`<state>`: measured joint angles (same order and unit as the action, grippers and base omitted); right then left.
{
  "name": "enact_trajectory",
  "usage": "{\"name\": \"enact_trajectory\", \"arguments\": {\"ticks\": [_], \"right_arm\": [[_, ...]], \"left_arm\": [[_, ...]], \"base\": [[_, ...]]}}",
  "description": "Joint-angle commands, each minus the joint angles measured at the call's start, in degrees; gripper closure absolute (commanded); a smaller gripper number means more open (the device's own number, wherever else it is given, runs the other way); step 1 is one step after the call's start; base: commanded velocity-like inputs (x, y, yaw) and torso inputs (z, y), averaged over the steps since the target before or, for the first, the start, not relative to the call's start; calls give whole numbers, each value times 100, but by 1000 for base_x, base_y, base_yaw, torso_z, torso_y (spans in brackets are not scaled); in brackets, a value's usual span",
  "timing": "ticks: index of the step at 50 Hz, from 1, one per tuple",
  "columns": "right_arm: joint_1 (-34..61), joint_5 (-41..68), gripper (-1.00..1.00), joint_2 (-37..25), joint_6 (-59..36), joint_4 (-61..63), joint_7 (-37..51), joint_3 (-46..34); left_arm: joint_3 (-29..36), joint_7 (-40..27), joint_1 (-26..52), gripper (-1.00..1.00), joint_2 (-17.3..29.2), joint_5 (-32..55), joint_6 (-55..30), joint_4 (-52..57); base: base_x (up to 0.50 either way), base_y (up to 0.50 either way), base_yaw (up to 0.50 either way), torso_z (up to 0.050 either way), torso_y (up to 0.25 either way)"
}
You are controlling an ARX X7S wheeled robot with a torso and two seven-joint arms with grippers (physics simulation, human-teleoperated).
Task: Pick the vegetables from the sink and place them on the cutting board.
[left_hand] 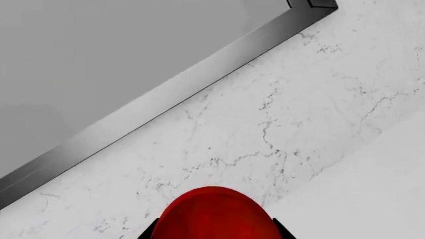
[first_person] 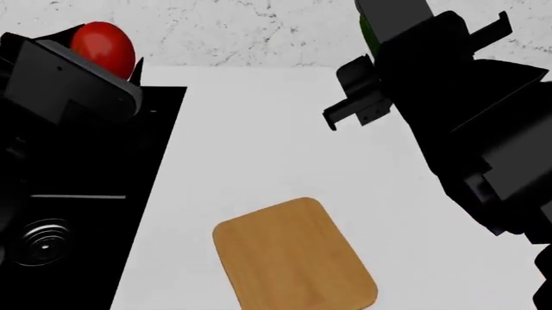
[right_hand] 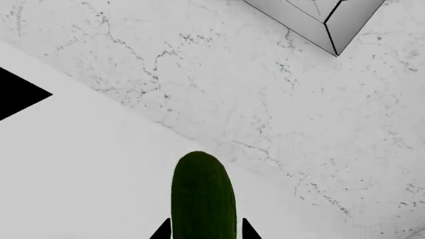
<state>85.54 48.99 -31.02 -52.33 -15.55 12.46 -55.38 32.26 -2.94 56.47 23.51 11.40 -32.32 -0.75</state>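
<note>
Left end effector (first_person: 103, 55) is closed on the tomato (first_person: 102, 45), held raised above the sink (first_person: 95, 213) near the marble wall (first_person: 258, 32). Right end effector (right_hand: 202, 234) grips the cucumber (right_hand: 203, 196), raised over the white desk (first_person: 258, 148). The board (first_person: 293, 258) lies bare on the desk, just beside the sink.

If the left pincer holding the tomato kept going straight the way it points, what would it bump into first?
Probably the marble wall. In the left wrist view, the left pincer and its tomato face that wall, with nothing between. How far away it is stays unclear.
</note>
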Motion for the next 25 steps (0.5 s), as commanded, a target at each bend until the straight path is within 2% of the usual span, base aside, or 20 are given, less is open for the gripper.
{"name": "enact_trajectory", "arguments": {"ticks": [1, 7, 10, 17, 23, 25], "right_arm": [[-5, 315, 100, 204, -739, -43, 131, 559], [148, 629, 100, 267, -1353, -189, 206, 619], [226, 698, 100, 299, -1455, -303, 239, 688], [366, 566, 100, 480, -1389, -906, 223, 682], [387, 506, 100, 599, -1300, -1096, 256, 686], [411, 502, 100, 631, -1305, -1129, 301, 703]], "left_arm": [[-144, 198, 396, 100, -536, 92, 314, -624], [-69, -239, 785, 100, -812, -344, 665, -1417], [20, -134, 847, 100, -843, -349, 669, -1501], [-129, 589, 1158, 100, -1111, 542, -906, -1579], [-261, 877, 1378, 100, -1273, 948, -1499, -1835], [-248, 1171, 1529, 100, -1339, 1191, -1903, -2000]], "base": [[0, 0, 0, 0, 0], [0, 0, 0, 0, 0], [0, 0, 0, 0, 0], [0, 0, 0, 0, 0], [0, 0, 0, 0, 0], [0, 0, 0, 0, 0]]}}
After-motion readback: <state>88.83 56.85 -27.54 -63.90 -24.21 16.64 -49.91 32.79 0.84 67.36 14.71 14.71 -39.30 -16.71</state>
